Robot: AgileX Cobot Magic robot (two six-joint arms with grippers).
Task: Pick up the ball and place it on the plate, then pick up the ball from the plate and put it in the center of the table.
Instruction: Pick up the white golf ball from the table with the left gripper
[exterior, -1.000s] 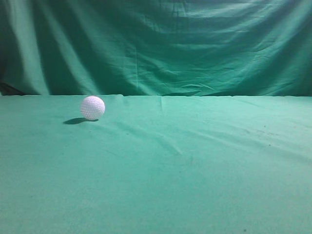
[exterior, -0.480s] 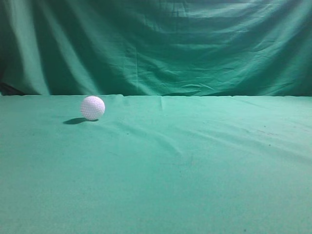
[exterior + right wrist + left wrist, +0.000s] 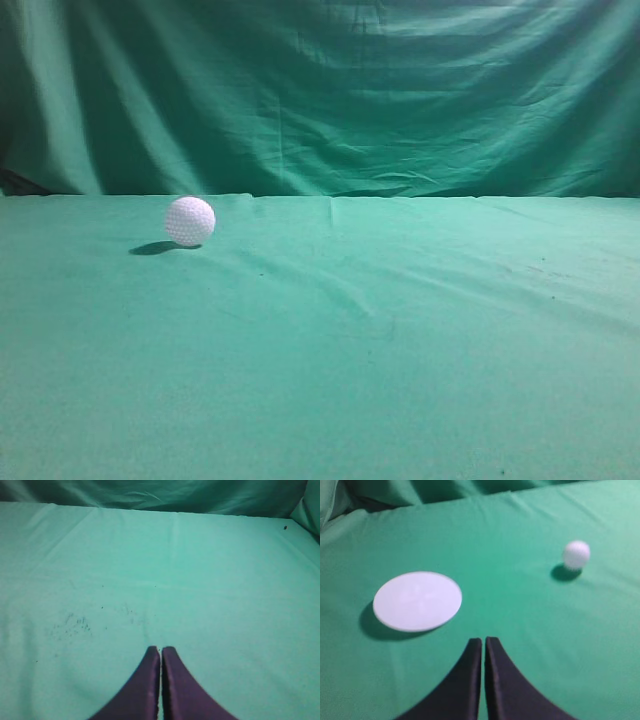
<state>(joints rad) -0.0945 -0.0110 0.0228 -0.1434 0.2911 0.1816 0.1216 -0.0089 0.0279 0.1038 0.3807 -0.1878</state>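
Resting ball (image 3: pixel 190 221) on table (image 3: pixel 400 350), plate (image 3: pixel 417 600) apart

From the left gripper (image 3: pixel 483 642), the plate (image 3: pixel 417 600) lies on the table (image 3: pixel 510 610) ahead and to its left, while the ball (image 3: pixel 576 554) sits farther ahead and to its right, well apart from the plate. Ahead of the right gripper (image 3: pixel 160 651) lies only the table's cloth, with the backdrop (image 3: pixel 150 492) behind

Closed left gripper (image 3: pixel 484 642) hovers over the table (image 3: pixel 510 610), between plate (image 3: pixel 417 600) and ball (image 3: pixel 576 554)
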